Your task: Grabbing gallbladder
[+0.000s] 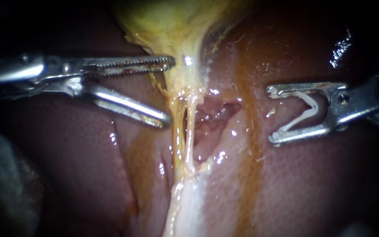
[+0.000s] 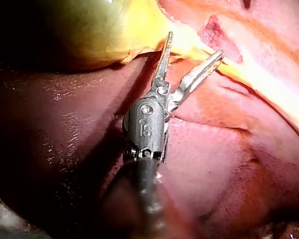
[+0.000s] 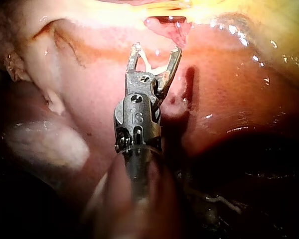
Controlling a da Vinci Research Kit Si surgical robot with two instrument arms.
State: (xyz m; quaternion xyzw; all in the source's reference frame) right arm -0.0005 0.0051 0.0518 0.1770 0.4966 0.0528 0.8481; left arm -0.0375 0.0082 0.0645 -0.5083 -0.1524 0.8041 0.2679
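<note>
Dark-red liver is filling the background, wet glints across it. Yellow-green gallbladder is sitting at top centre of the endoscope view, narrowing downward into a pale strand that is running down the middle. Just right of the strand a raw pink pocket is gaping.

From the left, the left instrument is reaching in w/ its claw released, spread wide & grasping nothing. Its toothed upper half is pointing at the gallbladder's narrow lower end, tip right at the yellow edge; can't tell if touching. Its lower half is lying over the liver beside the strand. Left wrist view is showing the same: spread claw, the gallbladder just ahead of the toothed half.

From the right, the right instrument is hovering over the liver, well apart from the gallbladder, claw clasping a white clip betw. both halves. In the right wrist view the pocket is lying just ahead of that claw.
</note>
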